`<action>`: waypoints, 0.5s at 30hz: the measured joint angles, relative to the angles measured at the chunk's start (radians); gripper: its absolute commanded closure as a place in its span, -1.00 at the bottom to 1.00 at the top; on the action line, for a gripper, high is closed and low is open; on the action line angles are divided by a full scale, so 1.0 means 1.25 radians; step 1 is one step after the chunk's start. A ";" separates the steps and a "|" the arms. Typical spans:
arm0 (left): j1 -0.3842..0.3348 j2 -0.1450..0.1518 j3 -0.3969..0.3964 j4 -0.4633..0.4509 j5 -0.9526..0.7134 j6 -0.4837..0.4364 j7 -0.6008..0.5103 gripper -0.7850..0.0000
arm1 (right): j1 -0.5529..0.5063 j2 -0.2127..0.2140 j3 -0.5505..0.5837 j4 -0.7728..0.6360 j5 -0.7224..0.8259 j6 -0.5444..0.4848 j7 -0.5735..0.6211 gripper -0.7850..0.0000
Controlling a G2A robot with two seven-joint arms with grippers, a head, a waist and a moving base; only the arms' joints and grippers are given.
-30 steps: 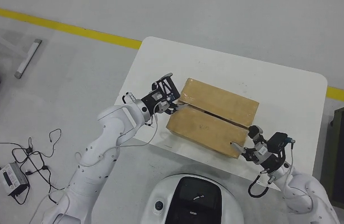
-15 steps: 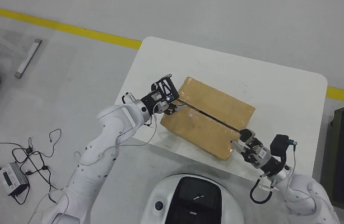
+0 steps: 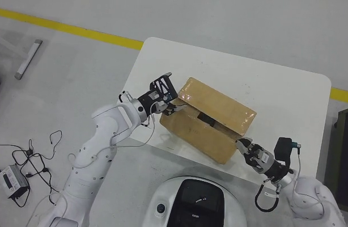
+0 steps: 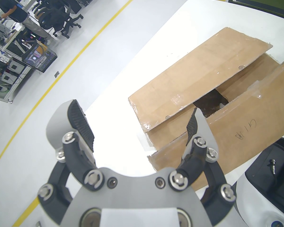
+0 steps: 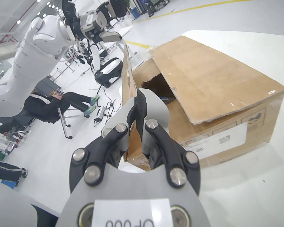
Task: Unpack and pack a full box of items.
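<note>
A white table [image 3: 276,74] with rounded corners took up most of the scene, and a brown cardboard box [image 3: 203,136] sat slantwise on the side nearest the robot. I could not make out what was inside. All I saw was a narrow dark gap [image 3: 206,118] between the two top flaps, and whatever lay in it was too shadowed to name. The far flap [image 4: 198,76] lay almost flat over the opening, lifted slightly at one corner. The near flap [image 4: 227,131], which had some handwriting on its outer face, stood raised along the box's front edge and hid the front of the interior. The right gripper [image 5: 139,102] was at the right end of that flap, its fingers pinched shut on the cardboard edge. The left gripper [image 4: 135,109] was at the opposite end of the box with its fingers spread wide and nothing between them. One ribbed finger [image 4: 193,124] was just beside the raised flap near the gap, though I could not tell if it touched. On the floor beyond the table ran a yellow line [image 3: 66,28]. Off to the left, a black cable [image 3: 41,153] trailed to a small power unit [image 3: 8,180].
</note>
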 measured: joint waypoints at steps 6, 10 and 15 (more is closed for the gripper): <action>-0.016 0.002 -0.005 -0.021 -0.019 0.007 -0.022 -1.00 | -0.013 0.005 0.012 -0.039 -0.056 -0.020 -0.013 1.00; -0.024 0.003 0.003 -0.030 -0.031 0.011 -0.040 -0.92 | -0.022 0.010 0.037 -0.066 -0.128 -0.022 -0.033 1.00; -0.031 0.003 0.017 -0.038 -0.046 0.006 -0.056 -0.58 | -0.031 0.015 0.074 -0.082 -0.173 -0.036 -0.075 1.00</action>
